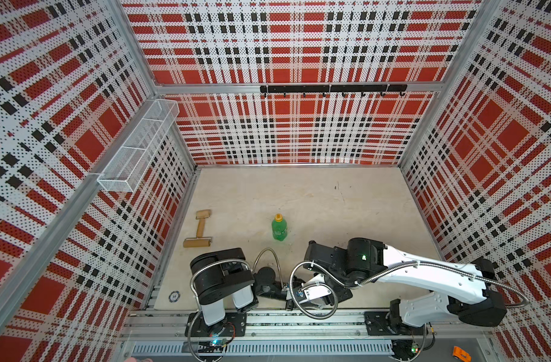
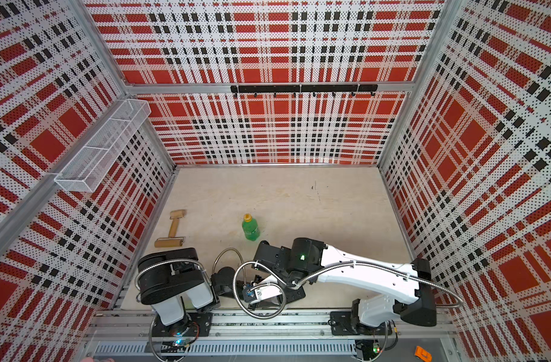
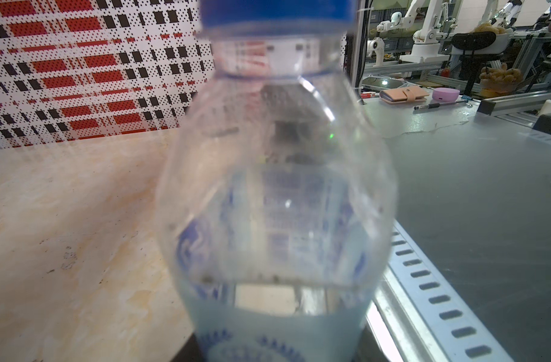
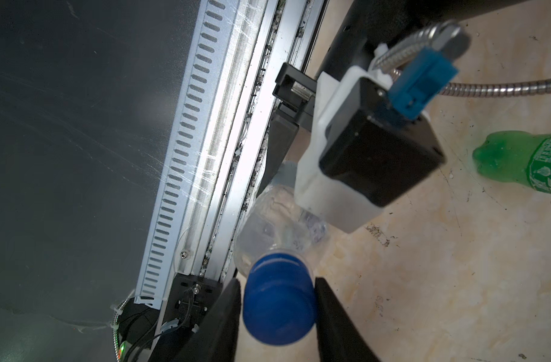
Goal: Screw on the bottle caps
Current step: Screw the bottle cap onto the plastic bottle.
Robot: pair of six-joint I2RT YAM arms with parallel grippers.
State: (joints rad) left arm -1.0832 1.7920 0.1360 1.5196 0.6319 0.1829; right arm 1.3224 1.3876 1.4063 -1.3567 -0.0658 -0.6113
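In both top views the arms cover the near edge of the surface (image 1: 330, 200), so the clear bottle (image 3: 277, 188) and the blue cap (image 4: 279, 308) do not show there; only the wrist views give them. In the left wrist view the bottle fills the middle, blurred, its base cut off and the cap clipped by the picture's edge. The left jaws are clamped on the clear bottle's body. In the right wrist view one dark finger (image 4: 279, 147) lies against it, while the opposite finger is hidden behind a wrist camera housing (image 4: 377, 150). The blue cap sits on the bottle's neck, and the right jaws stand on either side of it, close against its wall; whether they press it we cannot tell. This bottle is at the near edge, between the two arm bases. The green bottle (image 1: 279, 228) stands upright toward the middle of the surface, with the yellow-orange cap (image 1: 278, 217) on its neck; the right wrist view cuts it off before the cap. The chip marked "10" (image 1: 174, 296) shows in a top view only, at the near left corner. We count two bottles, two caps, one chip and one wooden roller tool (image 1: 200, 228) by the left wall.
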